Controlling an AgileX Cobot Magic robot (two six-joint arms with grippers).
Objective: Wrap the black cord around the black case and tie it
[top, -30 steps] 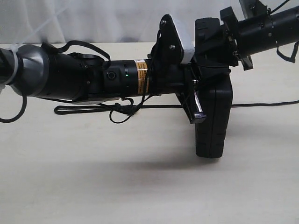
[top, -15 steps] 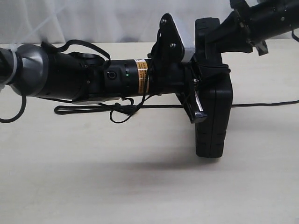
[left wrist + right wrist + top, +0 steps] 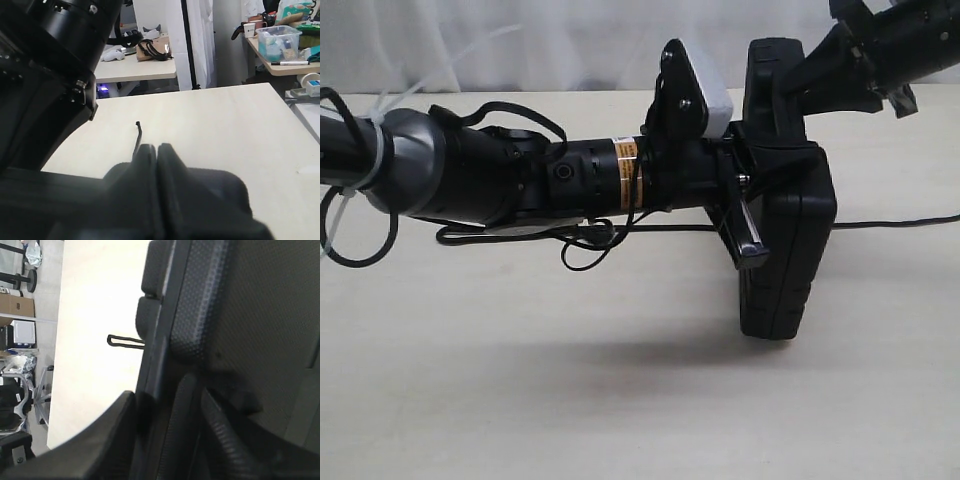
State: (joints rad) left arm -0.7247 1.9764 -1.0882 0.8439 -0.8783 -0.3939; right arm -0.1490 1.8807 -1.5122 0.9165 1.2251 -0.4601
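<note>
Currently: black case (image 3: 785, 250) standing edgewise; left gripper (image 3: 157, 148) sitting fully closed, right gripper (image 3: 802, 88) straddling its top, hold unclear. Both wrist views showing tip of black cord (image 3: 139, 132).

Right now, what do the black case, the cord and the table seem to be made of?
The black case: hard moulded plastic, matte, going by its pebbled grain and rounded corners. The cord: probably braided fibre with a matte look, though it is too thin to be sure. The table: a pale wood-look top, likely laminate, smooth with a dull sheen.
</note>
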